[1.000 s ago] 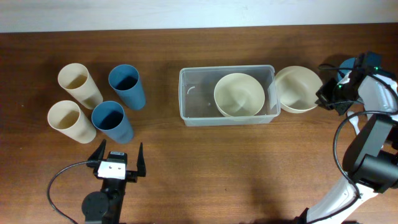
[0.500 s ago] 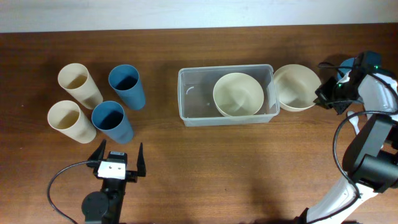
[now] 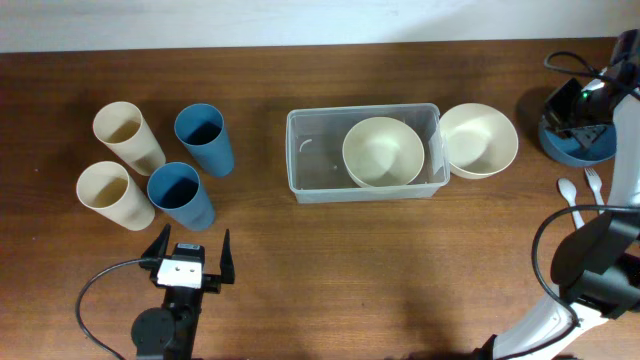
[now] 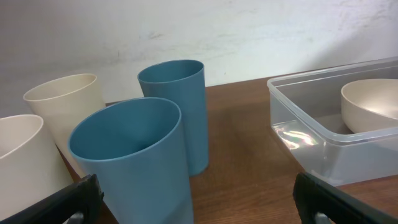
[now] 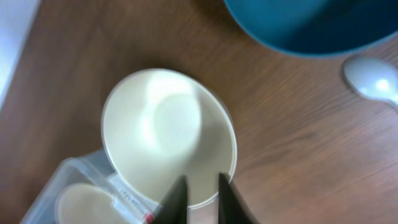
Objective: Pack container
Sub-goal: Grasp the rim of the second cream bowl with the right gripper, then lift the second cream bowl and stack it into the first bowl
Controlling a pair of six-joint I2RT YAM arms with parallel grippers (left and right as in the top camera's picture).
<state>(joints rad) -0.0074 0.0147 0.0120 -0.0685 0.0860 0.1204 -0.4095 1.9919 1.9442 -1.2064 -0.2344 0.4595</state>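
Brown wooden surface seen from overhead: the container sits at centre, slightly toward the back, with a cream bowl inside its right half. A second cream bowl stands outside, touching the container's right end. Two cream cups and two blue cups are grouped at left, well apart from the container. At far right a blue bowl stands under the right arm, with a white spoon and fork just in front of it. The left pincer rests at the front edge, released and spread wide. The right pincer hangs above the outside bowl, nearly clenched with a slim gap, gripping nothing.
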